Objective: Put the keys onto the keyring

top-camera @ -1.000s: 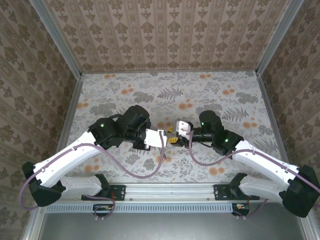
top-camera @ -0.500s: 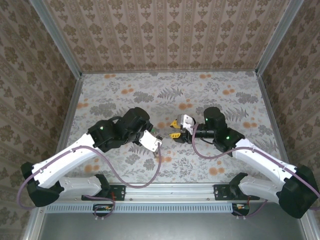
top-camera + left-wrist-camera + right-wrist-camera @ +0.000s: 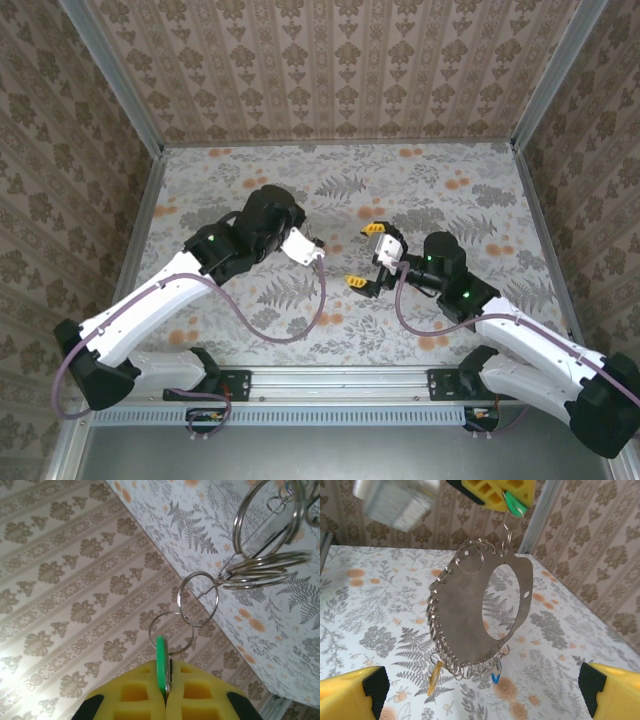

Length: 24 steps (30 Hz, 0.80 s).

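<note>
My left gripper (image 3: 167, 692) is shut on the green key (image 3: 161, 662), which stands edge-on between its yellow pads. Small wire rings (image 3: 198, 599) chain from that key. In the right wrist view the keyring (image 3: 465, 615), a thin brownish-grey plate with a large hole and several small rings along its rim, hangs from the green key (image 3: 512, 502) above the table. A yellow key (image 3: 434, 676) and a blue key (image 3: 495, 676) dangle from its lower rim. My right gripper (image 3: 364, 255) stands wide open facing the keyring, apart from it, with its pads (image 3: 350, 695) at the frame's lower corners.
The floral table (image 3: 450, 190) lies below, enclosed by patterned walls (image 3: 330, 70) at the back and both sides. The left arm (image 3: 230, 250) and its purple cable (image 3: 290, 335) reach across the table's middle.
My right gripper has opened, let go and drawn back toward the right. The left gripper has lifted away toward the back with the green key and the hanging keyring.
</note>
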Motion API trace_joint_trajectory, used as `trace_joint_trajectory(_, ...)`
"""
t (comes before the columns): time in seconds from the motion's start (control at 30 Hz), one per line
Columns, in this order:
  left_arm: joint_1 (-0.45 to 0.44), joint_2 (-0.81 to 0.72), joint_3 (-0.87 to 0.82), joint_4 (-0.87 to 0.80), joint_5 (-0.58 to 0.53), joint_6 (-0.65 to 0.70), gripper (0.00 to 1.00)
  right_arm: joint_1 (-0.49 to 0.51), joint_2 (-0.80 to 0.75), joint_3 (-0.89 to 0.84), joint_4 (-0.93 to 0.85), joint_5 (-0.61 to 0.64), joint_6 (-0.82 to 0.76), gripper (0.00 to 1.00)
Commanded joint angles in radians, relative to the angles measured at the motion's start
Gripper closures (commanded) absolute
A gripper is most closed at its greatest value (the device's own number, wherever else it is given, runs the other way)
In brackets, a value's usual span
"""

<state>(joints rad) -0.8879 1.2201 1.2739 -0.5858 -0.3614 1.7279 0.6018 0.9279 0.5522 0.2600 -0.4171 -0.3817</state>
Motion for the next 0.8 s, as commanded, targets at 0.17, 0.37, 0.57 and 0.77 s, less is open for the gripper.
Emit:
trace_joint_trajectory(0.17, 0.093, 0.065, 0.118, -0.04, 0.15, -0.13, 1.0, -0.004, -0.024, -0.021, 0.033, 0.143, 0.044, 0.01)
trace_joint_trajectory(0.37, 0.149, 0.147, 0.108, -0.048, 0.165, -0.287, 1.0, -0.007, -0.02, 0.004, -0.034, 0.249, 0.072, 0.0)
trace_joint_trajectory(0.57, 0.177, 0.25, 0.115, -0.087, 0.115, -0.463, 1.0, -0.034, -0.038, -0.003, -0.029, 0.268, 0.111, 0.0)
trace_joint_trajectory(0.77, 0.205, 0.319, 0.165, -0.2, 0.057, -0.676, 1.0, -0.047, -0.041, 0.002, -0.041, 0.265, 0.119, 0.0)
